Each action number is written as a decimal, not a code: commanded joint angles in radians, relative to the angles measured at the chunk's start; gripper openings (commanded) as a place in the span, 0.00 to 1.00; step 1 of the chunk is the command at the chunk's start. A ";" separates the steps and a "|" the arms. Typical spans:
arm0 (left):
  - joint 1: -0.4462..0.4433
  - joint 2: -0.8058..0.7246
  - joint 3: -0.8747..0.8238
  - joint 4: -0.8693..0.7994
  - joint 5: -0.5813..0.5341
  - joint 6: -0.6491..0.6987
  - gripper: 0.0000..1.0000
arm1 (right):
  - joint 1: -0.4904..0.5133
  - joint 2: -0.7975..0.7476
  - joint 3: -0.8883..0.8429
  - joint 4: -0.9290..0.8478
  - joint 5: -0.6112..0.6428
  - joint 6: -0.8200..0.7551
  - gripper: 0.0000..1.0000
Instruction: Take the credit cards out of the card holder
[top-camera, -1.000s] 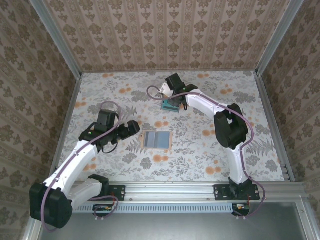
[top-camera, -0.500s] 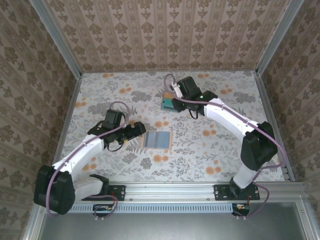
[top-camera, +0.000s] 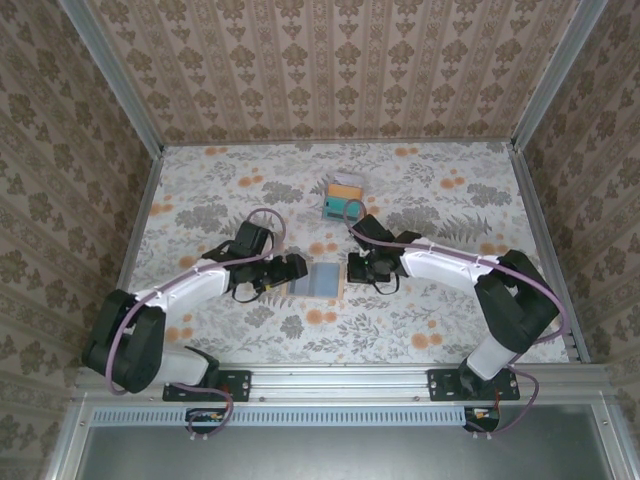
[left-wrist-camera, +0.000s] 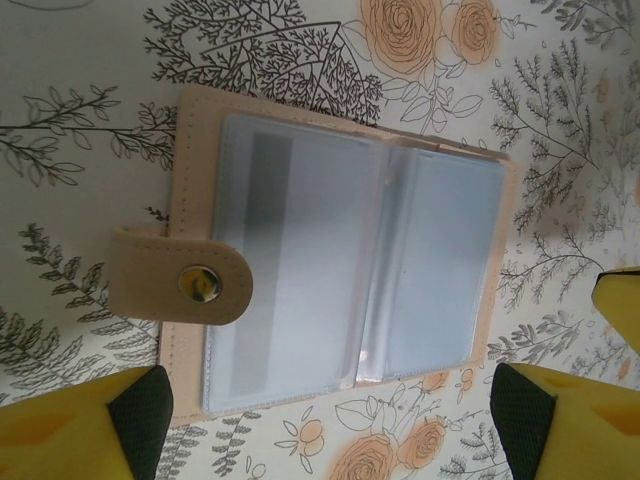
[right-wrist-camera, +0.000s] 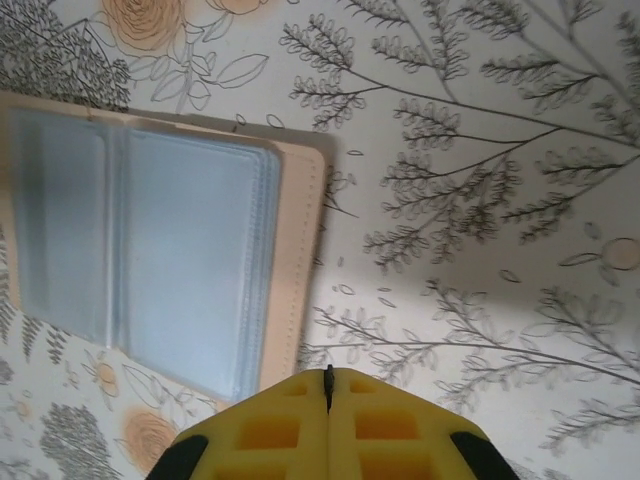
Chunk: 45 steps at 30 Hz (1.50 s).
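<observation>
Setting: a floral-printed desk (top-camera: 450, 300) walled on three sides by patterned wallpaper (top-camera: 330, 60) in a metal frame.
Card holder: the card holder (top-camera: 325, 280) lies open and flat at the middle of the desk, somewhat toward the near edge. The left wrist view (left-wrist-camera: 340, 270) shows grey-blue sleeves, tan edging and a strap with a metal snap (left-wrist-camera: 200, 284) folded over one panel.
Credit cards: the credit cards (top-camera: 342, 199), teal and orange, lie in a small pile well apart from the holder, toward the middle of the far edge.
Left arm: stretched low across the desk, with the left tool (top-camera: 295, 268) at the holder's left edge. Its yellow fingertips (left-wrist-camera: 530, 410) are spread wide, released.
Right arm: folded low, elbow out toward the right edge, with the right tool (top-camera: 357, 268) just beside the holder's right edge. In its wrist view the pads (right-wrist-camera: 300, 430) are pressed together, clenched on nothing.
Change: a second ago the right tool was over the card pile and the left tool sat back from the holder. Both have since closed in on the holder, which has not shifted.
</observation>
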 joint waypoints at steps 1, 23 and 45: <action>-0.010 0.010 0.027 0.033 0.010 0.007 0.85 | 0.012 0.042 0.005 0.081 -0.050 0.099 0.03; -0.024 0.087 0.035 0.051 0.022 0.018 0.75 | 0.017 0.180 0.032 0.110 -0.051 0.109 0.00; -0.052 0.163 0.036 0.128 0.078 0.007 0.73 | 0.017 0.180 0.026 0.124 -0.060 0.117 0.00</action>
